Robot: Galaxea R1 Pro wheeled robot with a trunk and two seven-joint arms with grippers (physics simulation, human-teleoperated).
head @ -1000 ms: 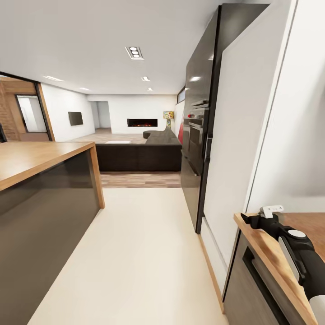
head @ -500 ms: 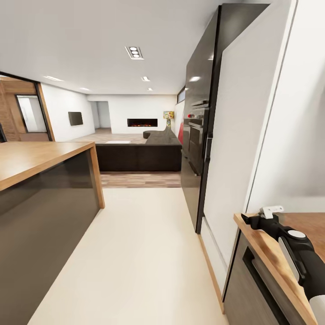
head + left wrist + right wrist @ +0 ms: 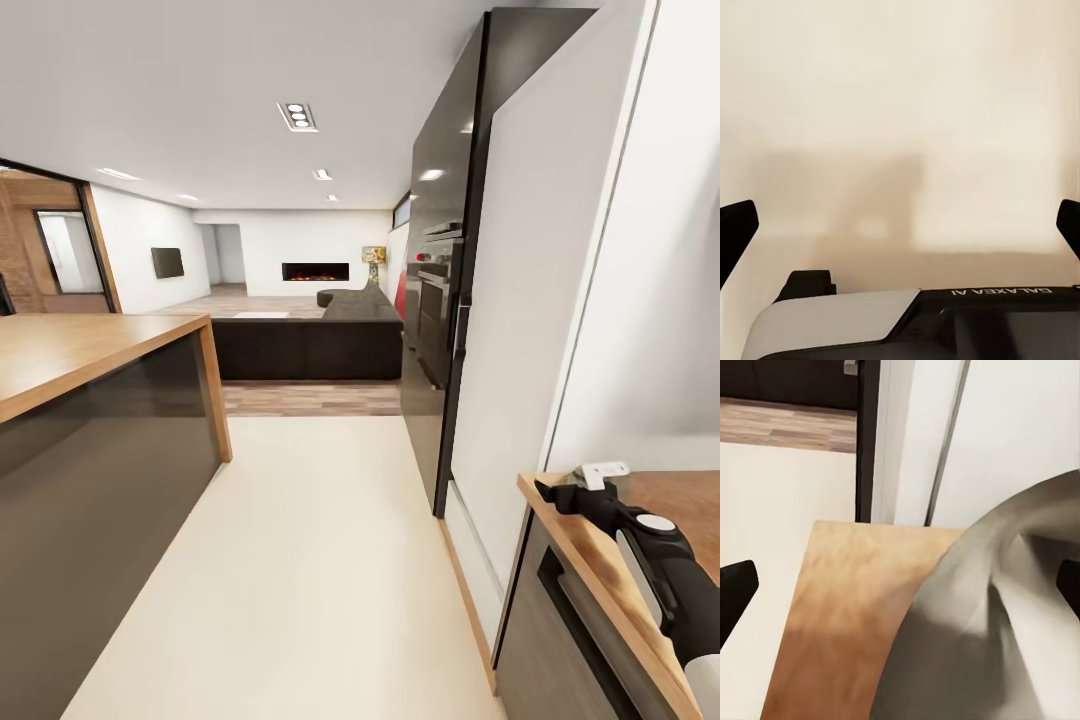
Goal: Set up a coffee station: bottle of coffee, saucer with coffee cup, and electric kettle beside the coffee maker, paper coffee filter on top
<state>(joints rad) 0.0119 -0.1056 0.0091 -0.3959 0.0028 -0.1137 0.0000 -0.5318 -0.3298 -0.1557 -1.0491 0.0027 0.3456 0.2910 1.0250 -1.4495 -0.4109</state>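
The light-wood kitchen tabletop is running lengthwise along the white wall, its end edge meeting a tall white panel. The black right hand, fingers spread and empty, is hovering over that end. Pale open floor is separating it from the wood-topped island. The left hand is gaping over bare floor.
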